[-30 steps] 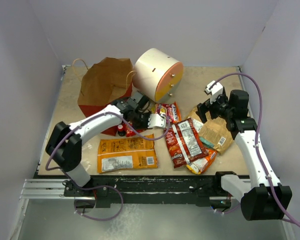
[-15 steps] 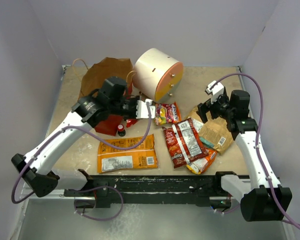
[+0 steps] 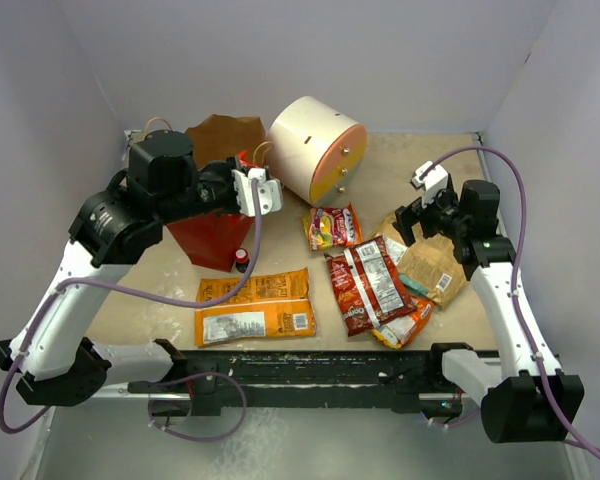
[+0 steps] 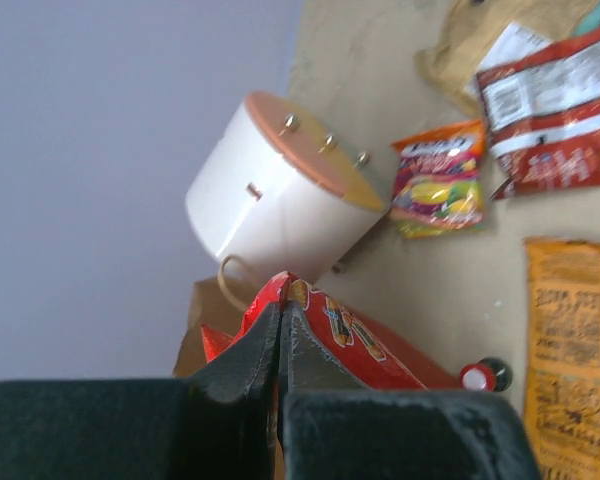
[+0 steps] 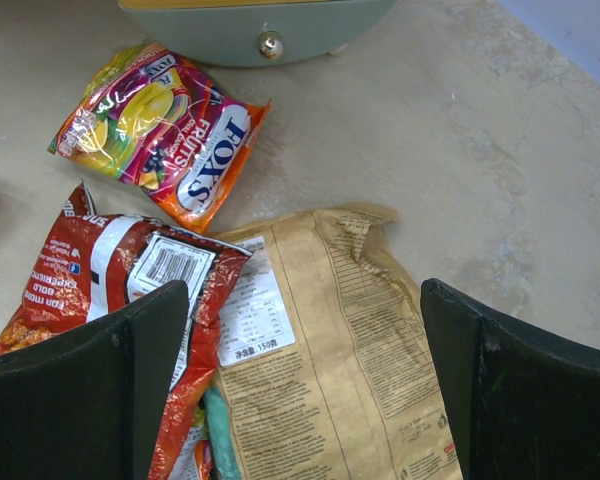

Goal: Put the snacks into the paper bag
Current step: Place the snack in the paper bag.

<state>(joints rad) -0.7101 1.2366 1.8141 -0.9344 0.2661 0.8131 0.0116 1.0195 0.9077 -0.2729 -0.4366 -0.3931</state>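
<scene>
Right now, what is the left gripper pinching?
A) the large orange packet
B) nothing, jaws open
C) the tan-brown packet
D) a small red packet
D: in the left wrist view the left gripper is shut on the edge of the small red packet, up by the paper bag; the large orange packet lies flat on the table.
</scene>
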